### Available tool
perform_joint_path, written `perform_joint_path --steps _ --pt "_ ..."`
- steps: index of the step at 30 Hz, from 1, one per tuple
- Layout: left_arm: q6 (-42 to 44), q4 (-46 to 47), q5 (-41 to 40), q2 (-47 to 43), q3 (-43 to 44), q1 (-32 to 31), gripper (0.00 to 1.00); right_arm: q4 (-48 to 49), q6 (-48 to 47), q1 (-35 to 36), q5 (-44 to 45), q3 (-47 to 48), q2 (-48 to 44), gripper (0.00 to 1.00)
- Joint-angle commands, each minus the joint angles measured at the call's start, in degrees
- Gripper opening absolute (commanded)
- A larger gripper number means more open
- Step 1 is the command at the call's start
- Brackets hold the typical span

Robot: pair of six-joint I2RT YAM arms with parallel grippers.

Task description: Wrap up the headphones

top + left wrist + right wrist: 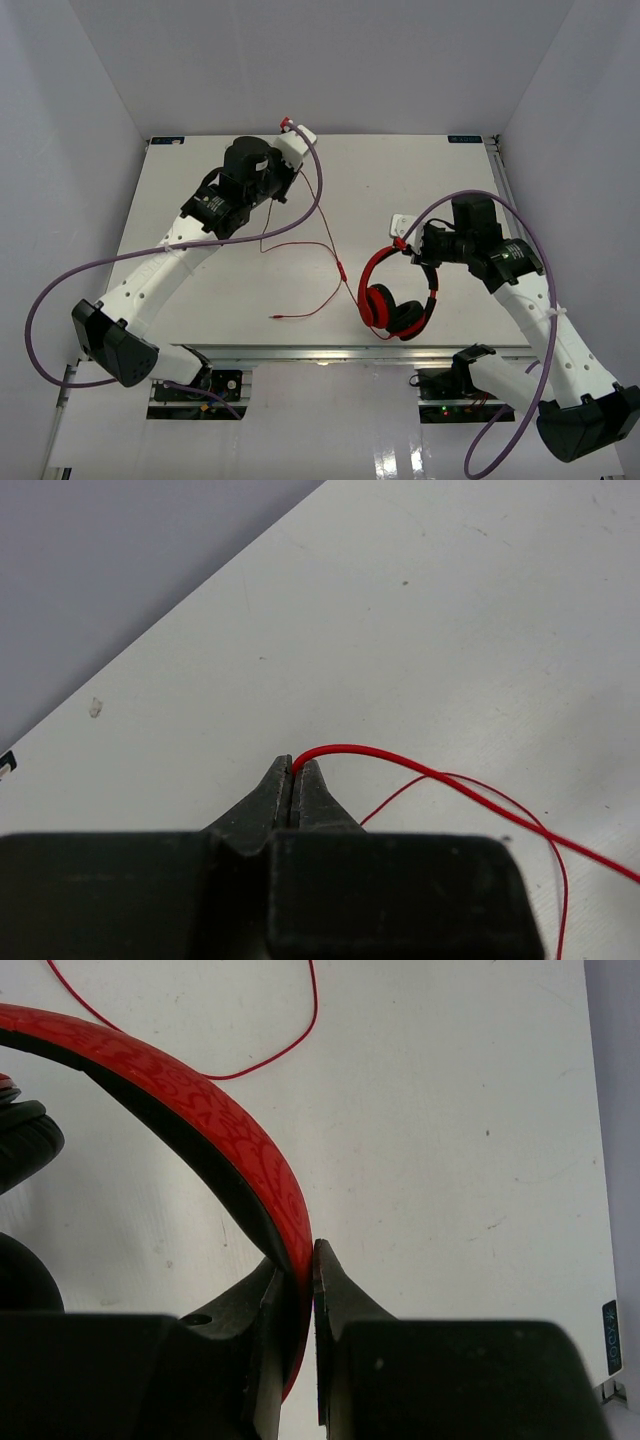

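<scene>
The headphones (395, 295) are red with black ear pads and stand at the table's front right, headband up. My right gripper (402, 240) is shut on the top of the red headband (200, 1100), which sits between its fingers (335, 1280). A black ear pad (25, 1145) shows at the left of the right wrist view. The thin red cable (300, 245) loops across the middle of the table, its plug end (273, 317) lying near the front. My left gripper (288, 125), near the far edge, is shut on the cable (420, 770), which curves out of its tips (295, 765).
Thick purple robot cables (315, 190) arc over both arms. White walls close in the table (420, 170) on the left, back and right. A metal rail (350, 352) runs along the front edge, with the arm bases in front of it.
</scene>
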Motion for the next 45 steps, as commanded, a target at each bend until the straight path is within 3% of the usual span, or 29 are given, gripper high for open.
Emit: perform_joint_path --steps 1,11,21,29,34,39,43,45 --pt "-0.68 4.6 6.77 -5.42 1.52 0.32 0.0 2.94 3.67 0.1 2.11 0.03 1.11 0.11" --pt "-0.87 5.88 9.07 -7.57 5.74 0.32 0.0 5.84 3.05 0.19 6.14 -4.4 2.74 0.11" --pt "-1.42 7.04 10.34 -1.56 9.7 0.47 0.0 5.78 2.7 1.47 6.42 -6.53 1.88 0.11" --pt "-1.22 5.05 13.31 5.26 13.12 4.34 0.0 3.2 1.74 1.95 0.19 -4.94 -2.11 0.11" --pt "-3.01 6.84 16.6 5.87 6.73 8.6 0.0 -0.47 2.04 1.88 -6.44 -1.7 -3.62 0.1" --pt "-5.94 13.15 20.72 3.61 -4.94 10.77 0.0 -1.71 8.51 1.86 -16.94 5.12 -2.34 0.1" --pt "-10.66 21.3 24.76 -0.5 -15.6 10.78 0.0 3.25 22.08 1.69 -17.65 10.11 0.35 0.08" --pt "-15.48 29.57 27.28 -3.14 -23.45 10.78 0.0 7.85 31.45 1.31 -16.64 10.74 1.43 0.08"
